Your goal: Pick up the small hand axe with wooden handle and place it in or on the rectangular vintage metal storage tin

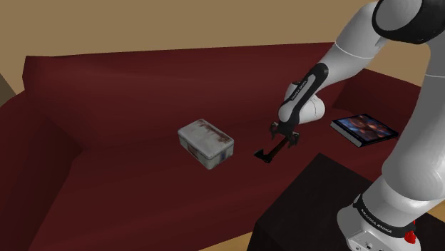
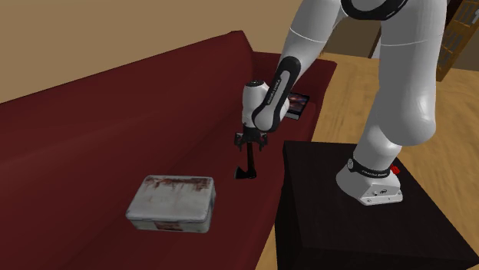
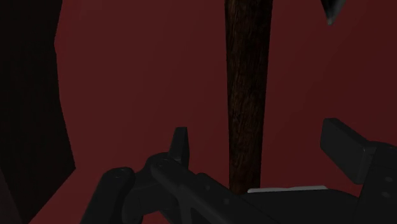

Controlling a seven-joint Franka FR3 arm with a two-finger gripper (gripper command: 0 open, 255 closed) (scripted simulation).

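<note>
The small axe (image 1: 269,152) lies on the dark red sofa seat (image 1: 142,178), its dark head toward the shoulder view's left and its brown handle (image 3: 248,95) running back under my gripper (image 1: 285,137). The gripper (image 3: 261,139) is open and low over the handle's end. The handle passes between the two fingers with a gap on each side. In the second exterior view the gripper (image 2: 252,144) hangs just above the axe (image 2: 246,170). The worn grey rectangular tin (image 1: 207,142), lid closed with rusty marks, rests on the seat a short way off at the shoulder view's left (image 2: 171,201).
A flat book or tablet with a colourful cover (image 1: 364,130) lies on the seat beyond the arm. The black stand (image 2: 361,222) adjoins the sofa's front edge. The sofa back (image 1: 178,64) and an armrest (image 1: 385,89) border the seat. Wooden floor (image 2: 445,153) lies past the stand.
</note>
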